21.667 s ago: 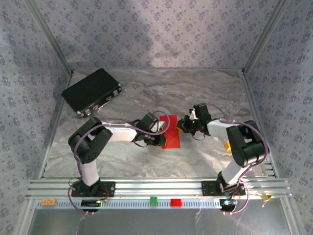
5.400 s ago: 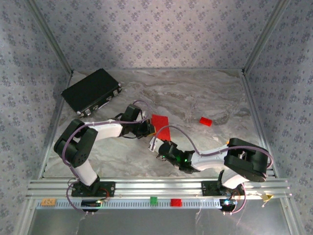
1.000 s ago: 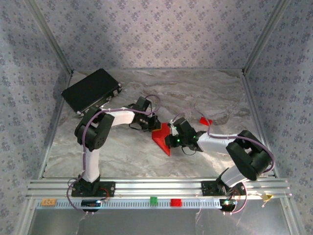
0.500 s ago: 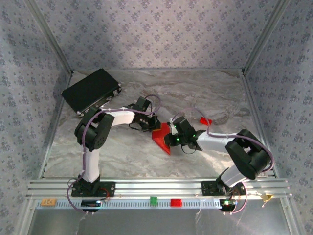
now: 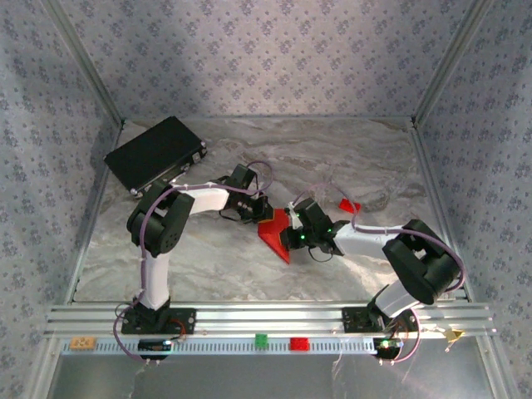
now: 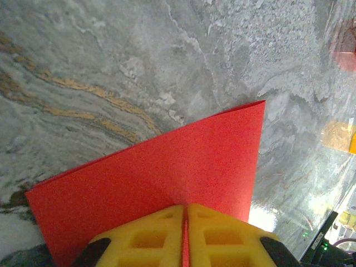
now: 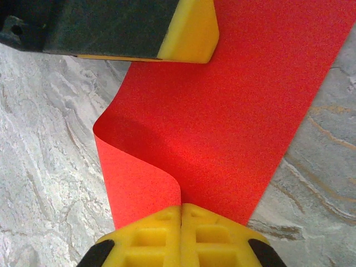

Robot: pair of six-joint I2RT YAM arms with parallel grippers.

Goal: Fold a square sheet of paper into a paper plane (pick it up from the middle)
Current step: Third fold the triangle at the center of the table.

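Note:
The square sheet of paper (image 5: 275, 235) is bright red and partly folded, and from above it looks like a wedge pointing toward the near edge at mid-table. My left gripper (image 5: 261, 215) is shut on its far edge, the yellow fingers (image 6: 144, 236) pinching the sheet (image 6: 167, 167) between them. My right gripper (image 5: 290, 235) is shut on the opposite edge (image 7: 233, 111), where one corner (image 7: 139, 183) curls over beside its fingers (image 7: 217, 236). The left gripper's finger (image 7: 186, 33) crosses the top of the right wrist view. The paper plane is out of view.
A small red block (image 5: 349, 205) lies on the marble table (image 5: 332, 150) right of the grippers. A big flat black box (image 5: 155, 155) sits at the far left corner. Patterned walls close off three sides, and an aluminium rail (image 5: 266, 317) runs along the near edge.
Over the last second nothing has visibly moved. Five seconds ago the right gripper was lower and nearer the front; it has since come up to the paper and gripped it.

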